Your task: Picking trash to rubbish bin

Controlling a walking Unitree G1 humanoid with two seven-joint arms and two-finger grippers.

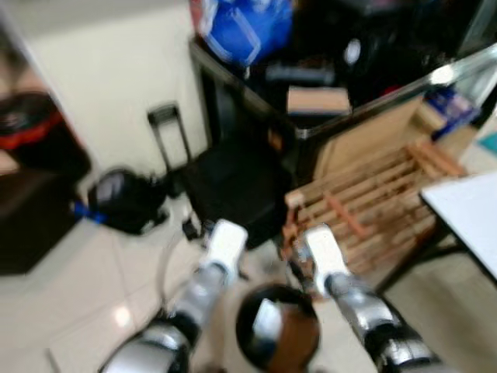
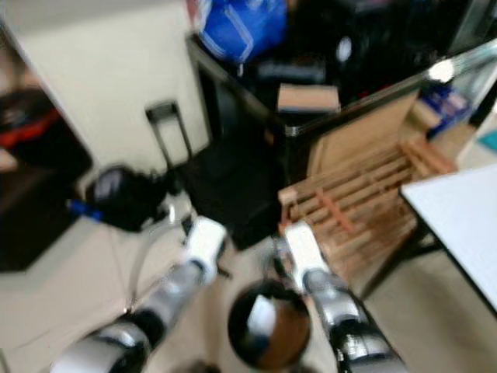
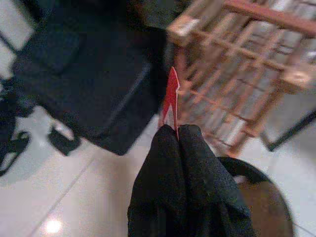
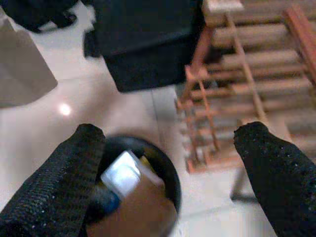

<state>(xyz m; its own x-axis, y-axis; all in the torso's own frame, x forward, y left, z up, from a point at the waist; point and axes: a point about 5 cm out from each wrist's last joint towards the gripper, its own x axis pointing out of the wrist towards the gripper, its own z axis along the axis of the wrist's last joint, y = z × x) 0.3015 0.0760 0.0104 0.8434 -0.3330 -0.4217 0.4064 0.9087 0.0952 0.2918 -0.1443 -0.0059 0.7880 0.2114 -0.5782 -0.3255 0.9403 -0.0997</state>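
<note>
A round black rubbish bin (image 1: pixel 277 326) stands on the pale tiled floor just in front of me, between my two arms. My left gripper (image 3: pixel 177 131) is shut on a thin red scrap of trash (image 3: pixel 171 98), which sticks up past the fingertips. It is held beside the bin's rim (image 3: pixel 256 197), over the floor. My right gripper (image 4: pixel 170 136) hangs open over the bin (image 4: pixel 143 197), with nothing between its fingers (image 4: pixel 74 168). White, blue and yellow bits lie inside the bin. The head views are blurred.
A black suitcase (image 1: pixel 233 186) stands just beyond the bin. A slatted wooden rack (image 1: pixel 365 206) leans to its right. A white table (image 1: pixel 470 214) juts in at the right. A black bag (image 1: pixel 124 198) lies on the floor at the left, near a dark cabinet (image 1: pixel 31 202).
</note>
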